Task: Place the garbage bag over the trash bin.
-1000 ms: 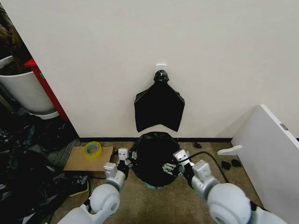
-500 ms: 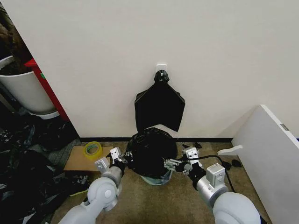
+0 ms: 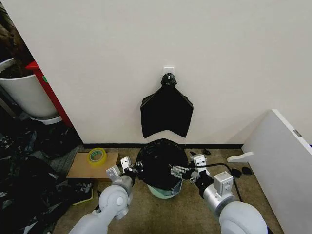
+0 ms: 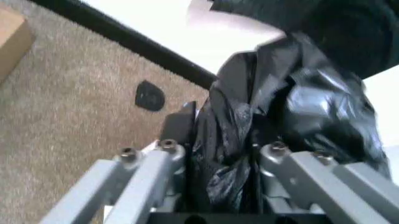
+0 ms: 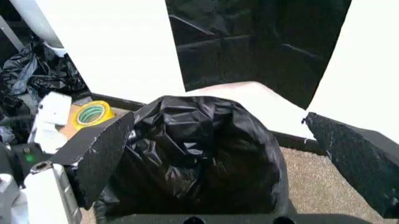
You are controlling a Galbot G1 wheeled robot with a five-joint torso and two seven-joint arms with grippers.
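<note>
Garbage bag (image 3: 161,163) draped over trash bin (image 3: 165,190); left gripper (image 3: 130,167) letting go of its edge, right gripper (image 3: 181,171) spread open, empty.

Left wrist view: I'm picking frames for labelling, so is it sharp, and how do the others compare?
Left wrist view: soft all over, the garbage bag smeared between the left gripper's fingers. Right wrist view: bag folds readable, but the near finger pads blur. Head view: sharpest, evenly lit, though the bag over the trash bin reads nearly solid black.
</note>
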